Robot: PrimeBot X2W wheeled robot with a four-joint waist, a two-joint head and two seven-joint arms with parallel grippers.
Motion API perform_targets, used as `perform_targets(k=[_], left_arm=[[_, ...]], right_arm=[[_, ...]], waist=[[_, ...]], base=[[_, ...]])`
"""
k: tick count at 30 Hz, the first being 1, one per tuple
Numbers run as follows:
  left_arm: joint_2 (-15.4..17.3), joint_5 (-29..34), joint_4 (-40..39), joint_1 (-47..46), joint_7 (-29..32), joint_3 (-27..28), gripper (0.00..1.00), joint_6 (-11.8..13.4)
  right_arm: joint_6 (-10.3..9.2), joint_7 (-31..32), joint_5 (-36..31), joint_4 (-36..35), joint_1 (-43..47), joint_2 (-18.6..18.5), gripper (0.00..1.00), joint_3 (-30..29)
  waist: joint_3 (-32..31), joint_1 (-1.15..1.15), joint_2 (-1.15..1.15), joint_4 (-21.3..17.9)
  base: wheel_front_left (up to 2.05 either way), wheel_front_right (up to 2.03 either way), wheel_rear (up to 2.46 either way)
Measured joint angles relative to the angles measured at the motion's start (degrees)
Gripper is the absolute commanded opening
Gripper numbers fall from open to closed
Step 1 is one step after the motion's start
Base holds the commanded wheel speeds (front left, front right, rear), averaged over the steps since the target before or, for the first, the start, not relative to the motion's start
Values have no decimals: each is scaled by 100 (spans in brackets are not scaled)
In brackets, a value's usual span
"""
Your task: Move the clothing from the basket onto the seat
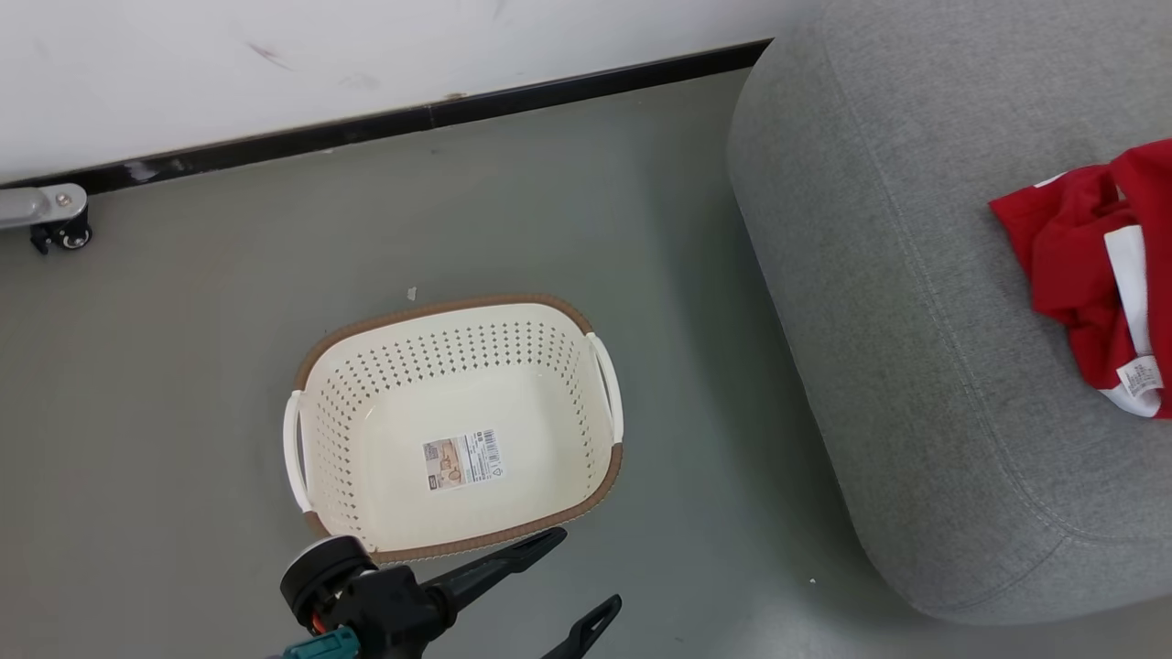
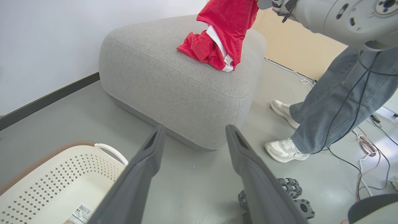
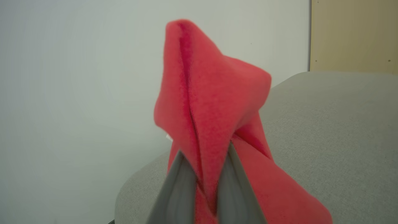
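One, the right gripper (image 3: 205, 149), pinches the clothing (image 3: 211, 93); the left gripper (image 2: 195, 127) gapes wide.

Grey floor (image 1: 183, 412) carries the basket (image 1: 439, 307) and the seat (image 1: 916, 320).

White wall (image 1: 366, 55), scuffed, at 12 o'clock in the head view, with a black baseboard (image 1: 412, 117) beneath it. Grey-green floor (image 1: 183, 384). Castor (image 1: 64, 233) at 10 o'clock. In the left wrist view, beige panel (image 2: 295, 46) at 1 o'clock and loose cables (image 2: 365, 146) at 4 o'clock.

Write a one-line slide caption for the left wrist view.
Open left gripper beside the basket; ahead, red clothing rests on the grey seat.
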Motion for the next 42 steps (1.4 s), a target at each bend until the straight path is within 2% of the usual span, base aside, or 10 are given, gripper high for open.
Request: perform_targets(k=[10, 21, 33, 34, 36, 37, 38, 39, 40, 42], left_arm=[[181, -1, -158, -2, 57, 62, 100, 7], [293, -1, -248, -79, 98, 123, 100, 5], [369, -1, -277, -117, 90, 227, 100, -2], [369, -1, -277, -118, 90, 230, 100, -3], [368, -2, -277, -119, 88, 235, 100, -4], [368, -2, -274, -121, 76, 240, 100, -5], [369, -3, -270, -126, 58, 244, 100, -20], [369, -3, -270, -133, 47, 247, 100, -47], [367, -4, -270, -145, 46, 249, 100, -46], [365, -9, -268, -176, 37, 260, 100, -48]], right_arm=[[-1, -1, -434, 560, 91, 8, 0, -964], [-1, -1, -953, 272, 74, 625, 0, -1448], [0, -1, -1345, 108, -169, 698, 0, -1850], [-1, -1, -1388, 86, -169, 717, 10, -1874], [-1, -1, -1493, 34, -168, 760, 36, -1896], [-1, -1, -1537, 4, -169, 777, 39, -1904], [0, -1, -1564, 0, -171, 782, 49, -1912], [0, -1, -1581, 0, -171, 782, 69, -1922], [-1, -1, -1591, 5, -171, 781, 97, -1935], [-1, -1, -1681, 11, -171, 787, 100, -1941]], waist=[[247, 0, 0, 186], [494, 0, 0, 294], [646, 0, 0, 299], [647, 0, 0, 296], [645, 0, 0, 289], [643, 0, 0, 285], [640, 0, 0, 281], [635, 0, 0, 277], [631, 0, 0, 273], [615, 0, 0, 263]], base=[[0, 0, 0], [0, 0, 0], [0, 0, 0], [0, 0, 0], [0, 0, 0], [0, 0, 0], [0, 0, 0], [0, 0, 0], [0, 0, 0], [0, 0, 0]])
